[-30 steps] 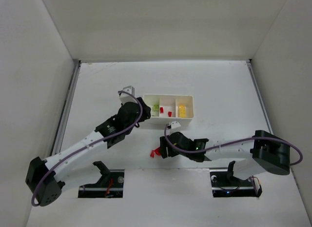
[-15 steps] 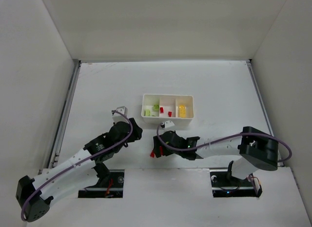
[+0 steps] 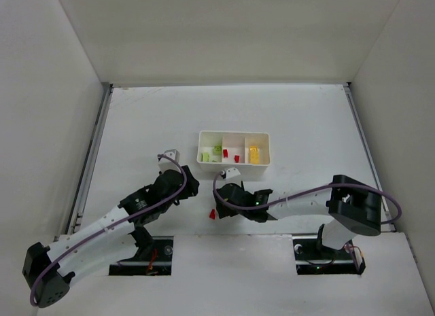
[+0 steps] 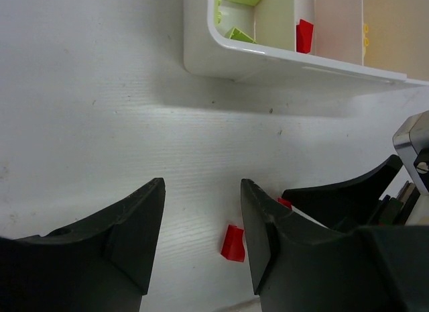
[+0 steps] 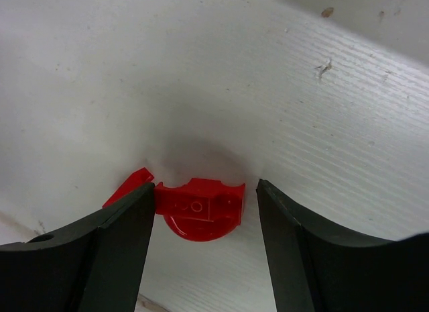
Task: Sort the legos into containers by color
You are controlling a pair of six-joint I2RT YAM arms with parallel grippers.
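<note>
The white tray point(image 3: 233, 136) holds green legos point(image 3: 216, 150) in its left compartment, red legos point(image 3: 236, 157) in the middle one and yellow legos point(image 3: 254, 153) in the right one. My right gripper point(image 3: 217, 207) is open and low on the table. A red lego point(image 5: 199, 208) lies between its jaws, touching the left finger point(image 5: 127, 238). A second red lego point(image 5: 127, 186) lies just outside that finger. My left gripper point(image 3: 192, 190) is open and empty. It faces the tray point(image 4: 268, 57), with a loose red lego point(image 4: 233, 243) beside its right finger.
White walls enclose the table on three sides, with a metal rail point(image 3: 92, 153) along the left. My right gripper's black fingers point(image 4: 348, 191) sit close to the right of my left gripper. Both arm bases point(image 3: 143, 251) are at the near edge.
My left gripper has pulled back from the tray's left end toward the near side. My right gripper has shifted left around the loose red legos.
</note>
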